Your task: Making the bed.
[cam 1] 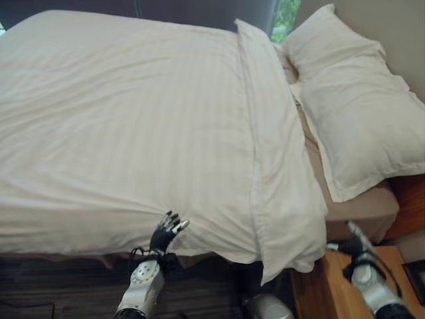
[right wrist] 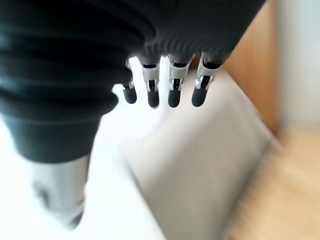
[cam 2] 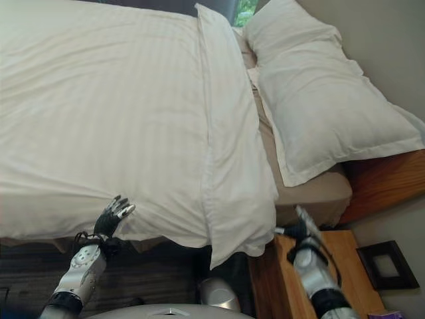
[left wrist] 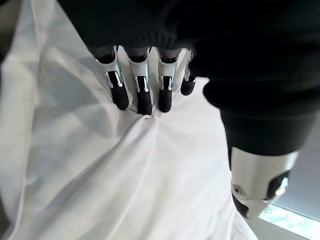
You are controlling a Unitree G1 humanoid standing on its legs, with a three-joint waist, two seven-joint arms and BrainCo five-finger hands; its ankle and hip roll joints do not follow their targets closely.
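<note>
A white striped duvet [cam 1: 133,119] covers the bed, its top edge folded back in a band [cam 1: 272,133] whose corner hangs over the near side. Two white pillows [cam 1: 358,113] lie at the head on a beige sheet [cam 1: 362,209]. My left hand [cam 1: 165,234] is open at the duvet's near edge; its fingertips [left wrist: 142,97] rest straight against the white cloth. My right hand [cam 1: 357,247] is open too, held over the nightstand just beside the mattress corner. Its straight fingers [right wrist: 172,92] hold nothing.
A wooden nightstand [cam 1: 332,289] stands by the bed's head corner, with a black frame [cam 2: 380,264] on it. A wooden headboard [cam 2: 392,179] runs behind the pillows. Dark floor [cam 1: 60,286] lies along the near side of the bed.
</note>
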